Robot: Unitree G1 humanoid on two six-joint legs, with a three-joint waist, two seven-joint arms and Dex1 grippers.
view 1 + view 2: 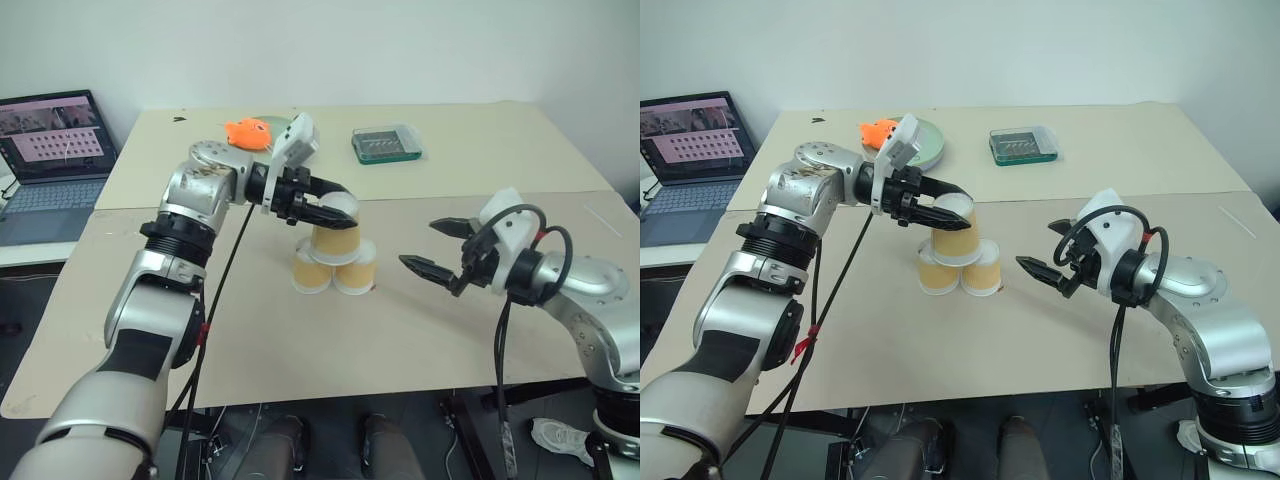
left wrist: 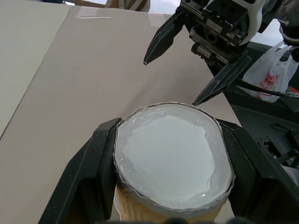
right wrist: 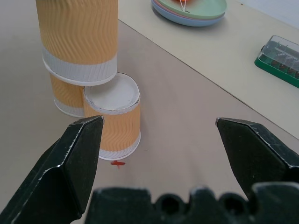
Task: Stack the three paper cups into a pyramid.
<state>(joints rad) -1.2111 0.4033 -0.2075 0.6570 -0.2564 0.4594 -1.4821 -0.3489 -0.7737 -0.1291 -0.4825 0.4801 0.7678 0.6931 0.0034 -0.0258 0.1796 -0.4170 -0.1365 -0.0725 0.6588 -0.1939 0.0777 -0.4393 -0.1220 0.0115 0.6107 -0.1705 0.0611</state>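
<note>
On the table (image 1: 250, 340), two of the three paper cups stand upside down side by side, the left cup (image 1: 310, 272) touching the right cup (image 1: 355, 270). The top cup (image 1: 335, 238), also inverted, sits over the seam between them, apparently resting on both. The left gripper (image 1: 330, 212) pinches that top cup near its white base. The right gripper (image 1: 437, 247) hovers well apart to the right, fingers spread wide.
</note>
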